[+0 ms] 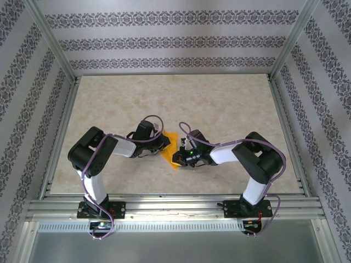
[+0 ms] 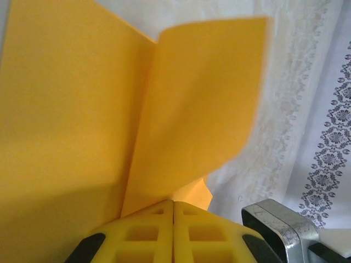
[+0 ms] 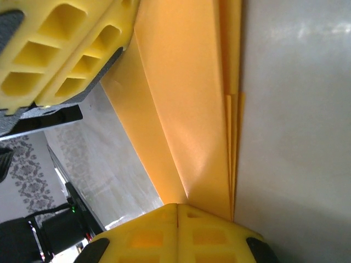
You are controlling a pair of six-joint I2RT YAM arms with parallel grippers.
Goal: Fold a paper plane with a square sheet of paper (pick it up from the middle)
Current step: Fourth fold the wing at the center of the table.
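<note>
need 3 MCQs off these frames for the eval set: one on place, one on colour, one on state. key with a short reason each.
1. Where is the paper?
A) at the far left corner
B) in the middle of the table, between the left gripper and the right gripper
C) on the rail by the arm bases

2. What colour is the paper?
A) white
B) blue
C) orange

3. How do the right gripper's jaws stand?
A) shut on the paper
B) wide open above it
C) shut on nothing

Key:
1 B, the top view shows it where the two arms meet.
2 C, it is orange in all three views.
3 A, the right wrist view shows the fingers pressed together with the folded paper coming out from between them.
</note>
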